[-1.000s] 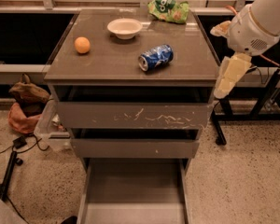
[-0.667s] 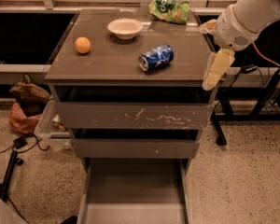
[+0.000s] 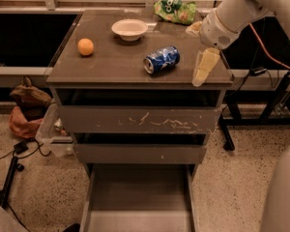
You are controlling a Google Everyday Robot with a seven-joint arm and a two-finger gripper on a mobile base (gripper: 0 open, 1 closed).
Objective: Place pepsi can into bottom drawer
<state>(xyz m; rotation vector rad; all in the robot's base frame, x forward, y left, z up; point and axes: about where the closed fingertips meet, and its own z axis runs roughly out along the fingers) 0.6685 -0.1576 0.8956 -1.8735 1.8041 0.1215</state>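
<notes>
The blue pepsi can (image 3: pixel 162 59) lies on its side on the cabinet top (image 3: pixel 111 64), right of centre. My gripper (image 3: pixel 203 67) hangs above the top's right edge, a short way right of the can and not touching it. The bottom drawer (image 3: pixel 137 197) is pulled out at the base of the cabinet, and its flat floor is bare. The scratched upper drawer (image 3: pixel 140 120) and the plain middle drawer (image 3: pixel 140 153) below it are pushed in.
An orange (image 3: pixel 85 47) sits at the left of the top, a white bowl (image 3: pixel 129 29) at the back middle, a green chip bag (image 3: pixel 174 9) at the back right. A brown bag (image 3: pixel 24 108) and cables (image 3: pixel 9 153) lie on the floor at left. Black table legs (image 3: pixel 275 105) stand at right.
My arm and gripper have moved left and toward the back, from beside the cabinet's right side to over its top's right edge, closer to the can. The can has not moved.
</notes>
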